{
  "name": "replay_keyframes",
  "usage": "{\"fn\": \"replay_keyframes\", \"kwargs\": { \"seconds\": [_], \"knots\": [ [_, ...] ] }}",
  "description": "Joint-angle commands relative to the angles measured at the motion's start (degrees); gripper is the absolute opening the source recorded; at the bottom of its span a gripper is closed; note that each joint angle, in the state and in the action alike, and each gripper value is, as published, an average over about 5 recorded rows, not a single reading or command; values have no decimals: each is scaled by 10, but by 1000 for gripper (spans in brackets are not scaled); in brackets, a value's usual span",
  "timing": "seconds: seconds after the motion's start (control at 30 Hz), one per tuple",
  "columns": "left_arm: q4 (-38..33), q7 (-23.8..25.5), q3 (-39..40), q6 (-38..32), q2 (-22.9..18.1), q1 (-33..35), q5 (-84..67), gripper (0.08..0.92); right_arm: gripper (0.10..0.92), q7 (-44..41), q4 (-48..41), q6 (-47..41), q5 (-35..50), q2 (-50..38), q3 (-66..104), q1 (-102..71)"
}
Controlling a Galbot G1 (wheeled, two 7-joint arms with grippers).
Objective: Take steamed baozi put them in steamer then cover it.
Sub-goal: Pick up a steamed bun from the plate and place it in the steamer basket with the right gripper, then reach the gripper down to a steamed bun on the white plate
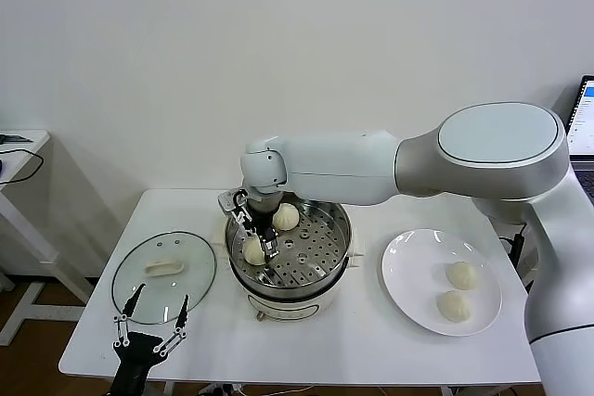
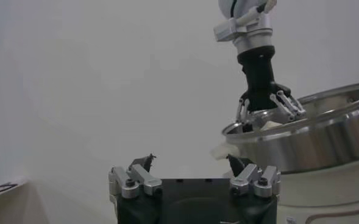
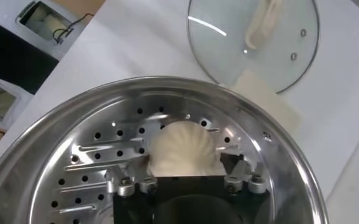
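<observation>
fingers of the right gripper (image 1: 258,240) are open around a bun (image 3: 182,149) on the steamer (image 1: 336,220) tray beside another bun (image 1: 286,216), just released; two buns wait on the plate (image 1: 408,275); left gripper (image 1: 148,322) hangs open over the lid (image 1: 163,275).

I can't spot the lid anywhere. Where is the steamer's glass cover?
In the head view the cover lies flat on the table's left side, beside the steamer, just beyond the left gripper.
</observation>
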Motion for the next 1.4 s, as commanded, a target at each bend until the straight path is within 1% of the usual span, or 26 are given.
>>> {"fn": "replay_keyframes", "kwargs": {
  "seconds": [0.03, 0.13, 0.27, 0.37, 0.47, 0.6, 0.8, 0.97, 1.13, 1.4],
  "knots": [
    [-1, 0, 0, 1, 0, 0, 0, 823, 822, -32, 110, 13, -63, -121, 51, 37],
    [-2, 0, 2, 2, 1, -1, 0, 823, 823, -75, 159, 30, -99, -218, 90, 59],
    [-3, 0, 5, 4, 2, -1, 2, 823, 823, -140, 182, 67, -126, -346, 122, 80],
    [-3, 0, 6, 5, 4, 0, 4, 823, 823, -179, 180, 93, -139, -422, 130, 80],
    [-2, 0, 8, 4, 4, 0, 6, 823, 823, -203, 164, 116, -170, -488, 130, 62],
    [-1, -1, 10, 5, 3, 1, 10, 823, 823, -200, 137, 142, -214, -544, 120, 15],
    [0, -2, 12, 4, 0, 5, 11, 823, 823, -184, 107, 167, -262, -590, 131, -92],
    [2, -2, 10, 4, 0, 6, 11, 823, 823, -168, 114, 175, -289, -612, 158, -168],
    [1, -2, 10, 5, 1, 6, 12, 823, 823, -140, 115, 173, -306, -612, 193, -228],
    [3, -3, 8, 3, 1, 12, 12, 823, 823, -110, 91, 162, -330, -587, 246, -303]
  ]
}}
